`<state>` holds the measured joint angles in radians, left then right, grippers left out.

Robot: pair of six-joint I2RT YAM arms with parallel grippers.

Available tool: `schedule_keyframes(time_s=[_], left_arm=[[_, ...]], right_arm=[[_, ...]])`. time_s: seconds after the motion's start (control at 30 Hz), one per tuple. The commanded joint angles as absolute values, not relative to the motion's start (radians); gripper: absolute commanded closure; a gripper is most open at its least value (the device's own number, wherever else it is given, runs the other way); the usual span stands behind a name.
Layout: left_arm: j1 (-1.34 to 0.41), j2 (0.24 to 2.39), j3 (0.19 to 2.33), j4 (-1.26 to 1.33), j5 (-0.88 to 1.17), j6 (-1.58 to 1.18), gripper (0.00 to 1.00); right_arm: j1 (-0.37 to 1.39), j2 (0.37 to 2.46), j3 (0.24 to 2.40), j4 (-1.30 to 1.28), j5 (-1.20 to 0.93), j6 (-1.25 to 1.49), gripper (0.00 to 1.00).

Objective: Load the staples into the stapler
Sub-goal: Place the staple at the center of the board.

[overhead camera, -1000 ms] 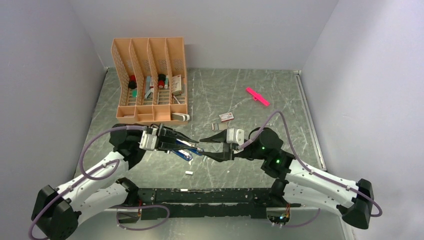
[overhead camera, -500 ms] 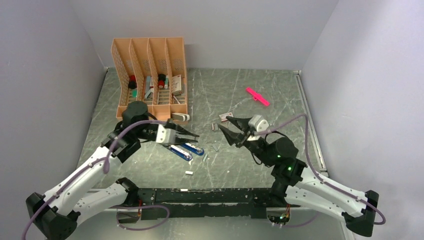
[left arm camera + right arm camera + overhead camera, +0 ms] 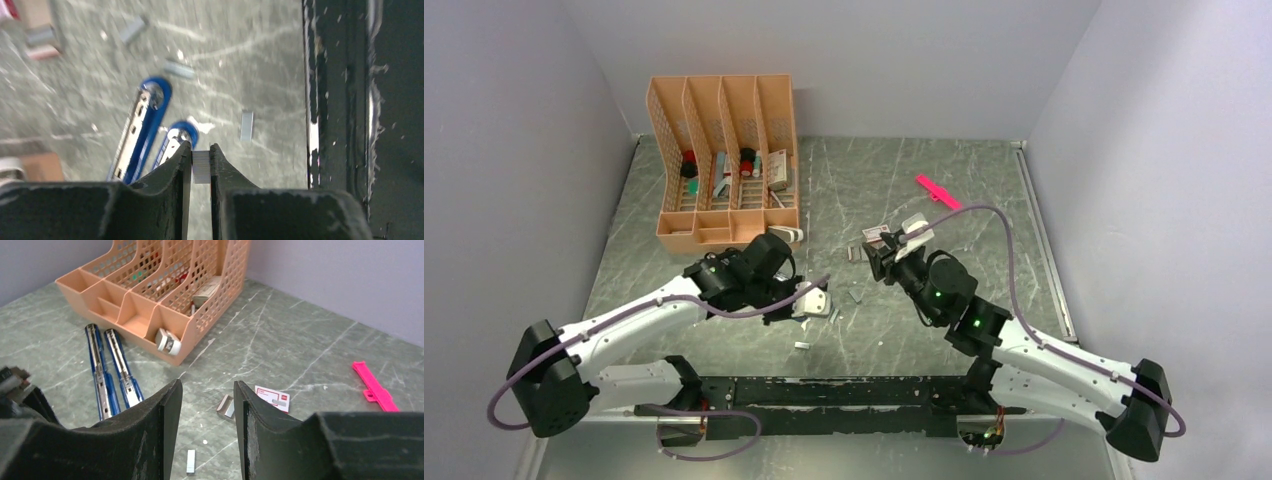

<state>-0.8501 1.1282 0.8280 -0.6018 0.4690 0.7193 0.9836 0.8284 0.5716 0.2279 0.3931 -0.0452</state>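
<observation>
The blue stapler (image 3: 145, 127) lies opened flat on the table as two long blue-and-metal halves, also in the right wrist view (image 3: 112, 374). My left gripper (image 3: 201, 159) is shut on a short silvery staple strip (image 3: 201, 167), just beside the end of the nearer stapler half. In the top view the left gripper (image 3: 814, 304) covers the stapler. My right gripper (image 3: 206, 390) is open and empty, above the table near the pink-and-white staple box (image 3: 272, 397); in the top view it (image 3: 876, 260) sits by that box (image 3: 879, 233).
Loose staple strips lie on the table (image 3: 247, 126) (image 3: 190, 461) (image 3: 803, 346). A small open tray with staples (image 3: 226, 406) lies by the box. An orange desk organiser (image 3: 724, 160) stands at back left. A pink plastic stick (image 3: 939, 192) lies at back right. A black rail (image 3: 340, 100) runs along the near edge.
My left gripper left the stapler lying on the table, swung over it and turned down, holding a staple strip. My right gripper moved from the centre back toward the staple box.
</observation>
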Motion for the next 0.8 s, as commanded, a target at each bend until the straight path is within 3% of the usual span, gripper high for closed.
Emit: schedule_keyframes(time_s=[0.0, 0.37, 0.77], left_arm=[[-0.86, 1.136, 0.78, -0.658, 0.319, 0.766, 0.93], [-0.847, 1.264, 0.713, -0.61, 0.274, 0.791, 0.93], [-0.845, 1.421, 0.717, -0.578, 0.258, 0.778, 0.86]], right_arm=[[0.965, 0.773, 0.54, 0.285, 0.489, -0.029, 0.54], [0.947, 0.826, 0.54, 0.276, 0.355, -0.032, 0.53], [0.946, 0.853, 0.54, 0.262, 0.36, -0.04, 0.53]])
